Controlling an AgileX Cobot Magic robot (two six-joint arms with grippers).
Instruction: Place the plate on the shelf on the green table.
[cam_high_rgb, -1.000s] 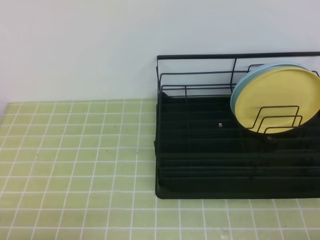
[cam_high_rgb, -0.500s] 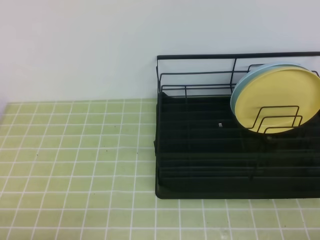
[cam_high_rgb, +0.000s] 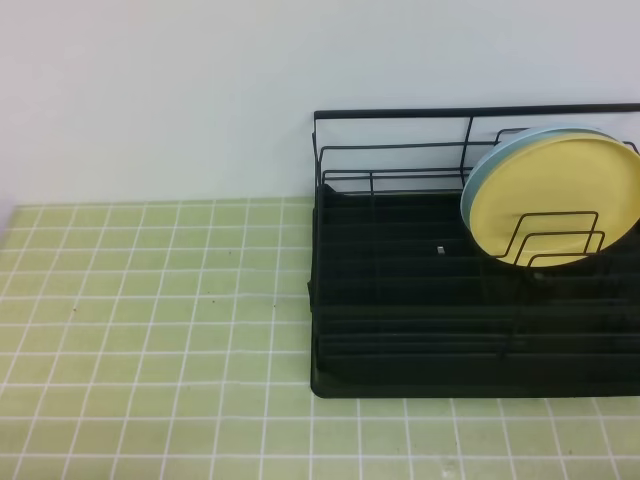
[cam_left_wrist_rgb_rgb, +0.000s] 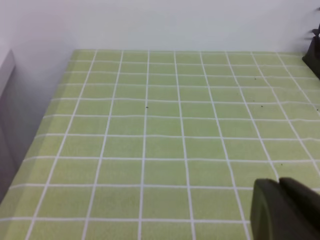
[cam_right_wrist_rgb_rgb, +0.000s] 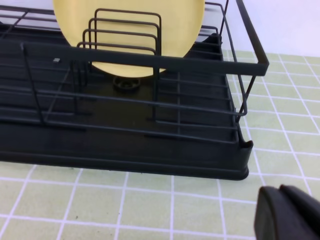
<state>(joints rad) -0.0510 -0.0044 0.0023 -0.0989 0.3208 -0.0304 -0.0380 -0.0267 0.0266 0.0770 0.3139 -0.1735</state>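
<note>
The green bench (cam_high_rgb: 150, 330) lies bare to my left. The shelf (cam_high_rgb: 400, 330) stands on its right side, and the plate (cam_high_rgb: 555, 200) stands upright in the wire dividers (cam_right_wrist_rgb_rgb: 125, 30), ahead of my right gripper (cam_right_wrist_rgb_rgb: 290, 212), the nearer one. Both it and my left gripper (cam_left_wrist_rgb_rgb: 285, 210) are clenched, empty.

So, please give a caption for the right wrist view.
Yellow plate standing in black shelf on green table.

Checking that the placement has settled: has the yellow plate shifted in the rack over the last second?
No. The yellow plate sits at the same spot against the wire dividers and the rack's back rail.
</note>
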